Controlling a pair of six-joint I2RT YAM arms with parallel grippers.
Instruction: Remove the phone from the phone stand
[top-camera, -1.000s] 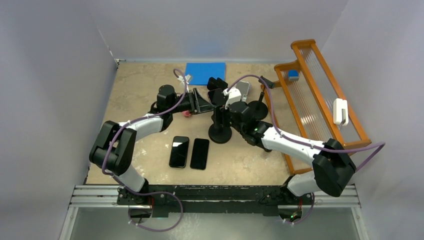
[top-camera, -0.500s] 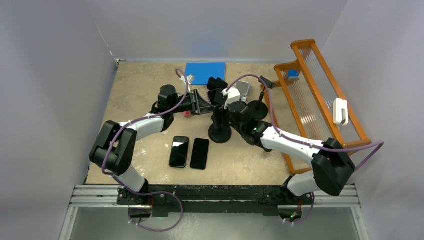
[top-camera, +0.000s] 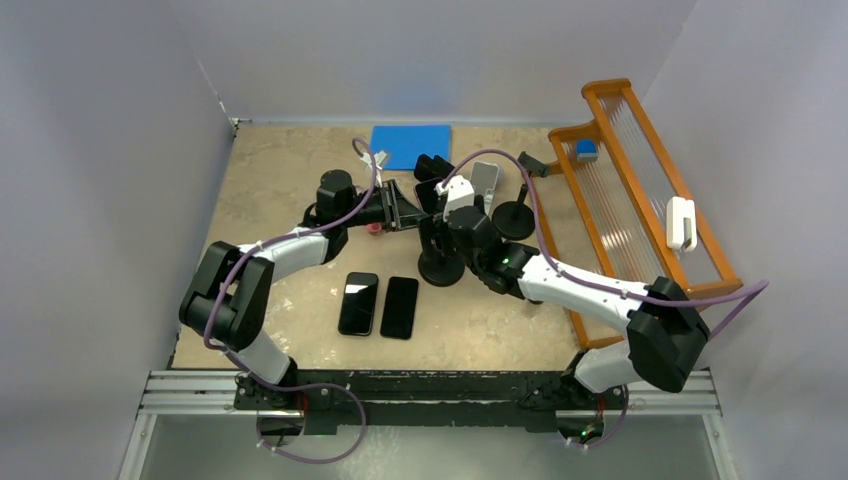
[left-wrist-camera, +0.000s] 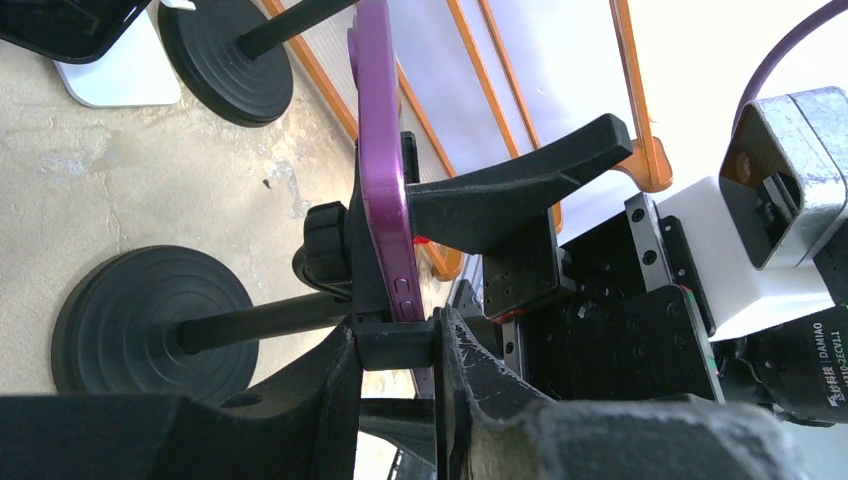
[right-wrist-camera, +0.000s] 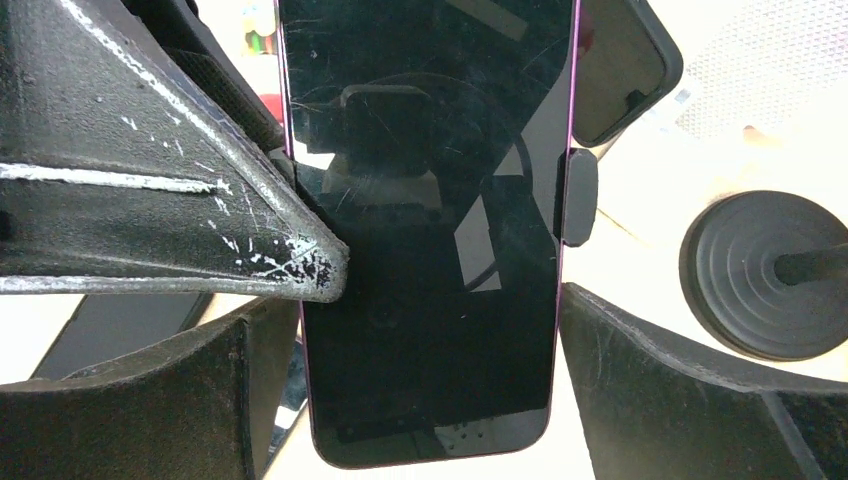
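The purple-edged phone (right-wrist-camera: 430, 200) with a black screen sits upright in the black phone stand (top-camera: 440, 268), gripped by the stand's side clamp (right-wrist-camera: 578, 195). In the left wrist view the phone (left-wrist-camera: 385, 170) shows edge-on. My left gripper (left-wrist-camera: 395, 338) is shut on the stand's clamp block, just below the phone; it also shows in the top view (top-camera: 408, 205). My right gripper (right-wrist-camera: 430, 300) is open around the phone's lower end, one finger beside each long edge, and it shows in the top view (top-camera: 440, 200).
Two dark phones (top-camera: 358, 303) (top-camera: 399, 307) lie flat near the front. A second black stand (top-camera: 514, 215) and a silver phone (top-camera: 484, 178) stand behind. A blue pad (top-camera: 411, 146) lies at the back. An orange rack (top-camera: 640, 200) runs along the right side.
My right wrist has shifted slightly left and back, uncovering more of the silver phone behind it. The left arm has stayed in place on the stand.
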